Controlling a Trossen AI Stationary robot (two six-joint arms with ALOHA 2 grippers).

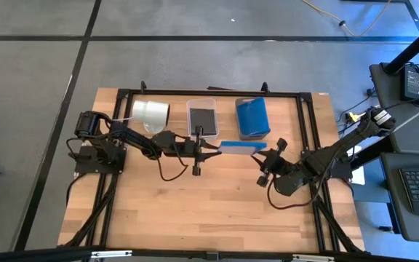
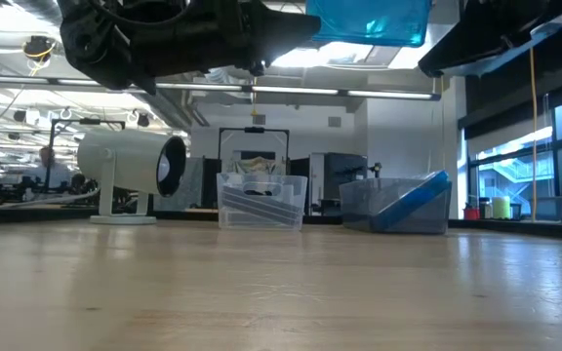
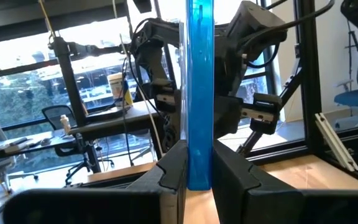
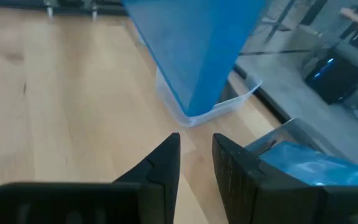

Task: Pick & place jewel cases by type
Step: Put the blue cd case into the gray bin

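A translucent blue jewel case [image 1: 242, 148] hangs in the air over the middle of the table, high above the wood in the low view [image 2: 369, 21]. My left gripper [image 1: 208, 149] is shut on its left end. My right gripper [image 1: 269, 155] is just off the case's right end. Its fingers are a little apart with nothing between them [image 4: 196, 155], and the case [image 4: 197, 56] is beyond their tips. A clear bin [image 1: 202, 116] at the far side holds dark cases. The bin to its right [image 1: 253, 118] holds blue cases, one leaning against its wall [image 2: 413, 203]. My left gripper pinches the blue case's left end [image 3: 199, 168] between its two fingers, one finger on each flat face. The fingers come level from the table's left. The case stands on edge, reaching toward the table's right, lifted clear of the table.
A white cylinder [image 1: 151, 113] lies on its stand at the far left, beside the bins [image 2: 130, 166]. A black frame [image 1: 308, 98] runs along the table's far and side edges. Bare wood [image 1: 209, 211] fills the near half of the table.
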